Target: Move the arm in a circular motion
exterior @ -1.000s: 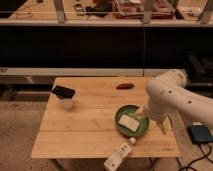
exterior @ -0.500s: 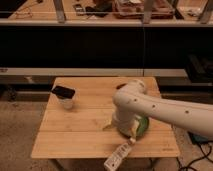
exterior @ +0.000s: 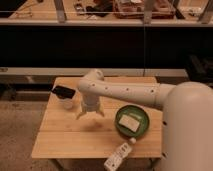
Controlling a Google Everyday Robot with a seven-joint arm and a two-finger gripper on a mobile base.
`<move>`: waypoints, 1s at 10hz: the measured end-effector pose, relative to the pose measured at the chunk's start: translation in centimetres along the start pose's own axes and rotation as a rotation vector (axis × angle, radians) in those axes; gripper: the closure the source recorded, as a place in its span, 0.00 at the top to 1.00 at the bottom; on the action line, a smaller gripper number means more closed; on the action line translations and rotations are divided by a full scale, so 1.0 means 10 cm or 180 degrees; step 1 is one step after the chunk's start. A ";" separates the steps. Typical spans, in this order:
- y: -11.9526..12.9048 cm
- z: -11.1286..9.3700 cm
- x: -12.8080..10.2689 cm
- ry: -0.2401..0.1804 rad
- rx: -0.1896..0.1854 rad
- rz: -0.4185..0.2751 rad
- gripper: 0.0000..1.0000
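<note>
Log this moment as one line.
arm: reaching over table | end effector: open, empty, pointing down between cup and green plate | bottle: lying at table's near edge

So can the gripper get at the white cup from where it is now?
Probably yes. The gripper hangs over the table just beside the cup, with only bare wood between them. A dark object lies across the cup's top, so a side approach looks easier.

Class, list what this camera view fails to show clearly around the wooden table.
- Arm: base cut off by the right edge.
- Table: right side hidden behind the arm.
- Pale item in the green bowl: too blurred to identify.
- Gripper, hanging left of the bowl: hides the spot behind it.
</note>
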 end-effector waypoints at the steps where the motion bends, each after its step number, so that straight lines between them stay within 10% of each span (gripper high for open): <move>1: 0.24 -0.07 0.30 0.0078 -0.0176 -0.0038 0.80; 4: 1.32 -0.56 1.06 0.0384 -0.0590 0.0266 0.80; 6: 1.91 -0.77 1.17 0.0504 -0.0735 0.0546 0.80; 10: 3.19 -1.16 0.43 0.0529 -0.1003 0.1520 0.80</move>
